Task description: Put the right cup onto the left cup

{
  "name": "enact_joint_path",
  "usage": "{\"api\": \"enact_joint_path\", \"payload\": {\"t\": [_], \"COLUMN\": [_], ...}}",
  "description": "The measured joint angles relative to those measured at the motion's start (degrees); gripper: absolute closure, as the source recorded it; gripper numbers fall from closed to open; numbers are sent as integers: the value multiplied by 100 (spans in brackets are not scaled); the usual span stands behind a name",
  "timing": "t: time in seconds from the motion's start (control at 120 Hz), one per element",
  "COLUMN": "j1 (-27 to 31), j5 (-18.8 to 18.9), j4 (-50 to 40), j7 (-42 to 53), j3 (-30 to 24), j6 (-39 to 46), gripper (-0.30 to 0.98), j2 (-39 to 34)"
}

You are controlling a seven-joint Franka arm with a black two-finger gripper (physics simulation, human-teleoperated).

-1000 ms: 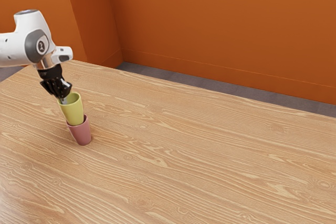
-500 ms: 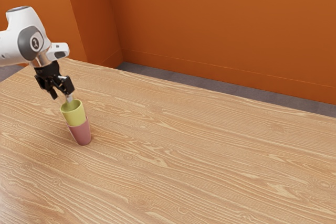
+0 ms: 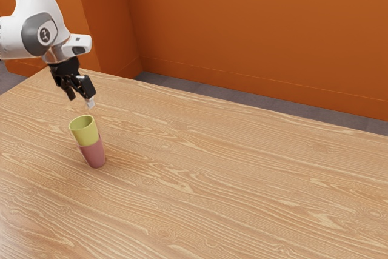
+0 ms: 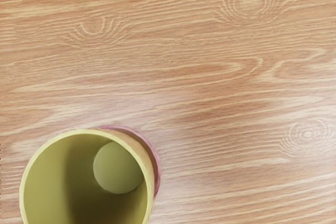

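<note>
- While the gripper (image 3: 81, 99) is hanging above the cups, its two fingers are standing spread, released, with clear space down to the yellow-green cup (image 3: 85, 130).
- Yellow-green cup is sitting nested in the pink cup (image 3: 95, 155), open end up, its upper part sticking out.
- Pink cup is standing on the wooden table (image 3: 242, 180), carrying the other one.
- Wrist view: yellow-green cup's round floor is showing inside; pink rim is peeking out along one side.
- White arm (image 3: 37, 33) is reaching in from the exterior view's left.
</note>
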Motion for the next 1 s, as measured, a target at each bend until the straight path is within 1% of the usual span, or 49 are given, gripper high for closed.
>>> {"api": "enact_joint_path", "payload": {"t": [0.05,0.092,0.133,0.208,0.258,0.383,0.475,0.542,0.725,1.0], "j1": [93,28,-213,-854,-1011,-922,-909,-905,-914,-917], "j5": [1,-6,-14,-21,-23,-25,-28,-24,-10,11], "j4": [231,406,593,813,973,1611,2168,2411,2509,2500], "j7": [0,0,1,1,1,-19,-67,-118,-324,-555], "j3": [-211,-364,-507,-654,-712,-756,-760,-794,-853,-875], "j6": [-17,-28,-37,-50,-69,-303,-647,-900,-1299,-1475], "gripper": [1,1,1,1,1,0,0,0,0,0], "j2": [142,262,401,574,666,898,1025,1040,1016,995]}}
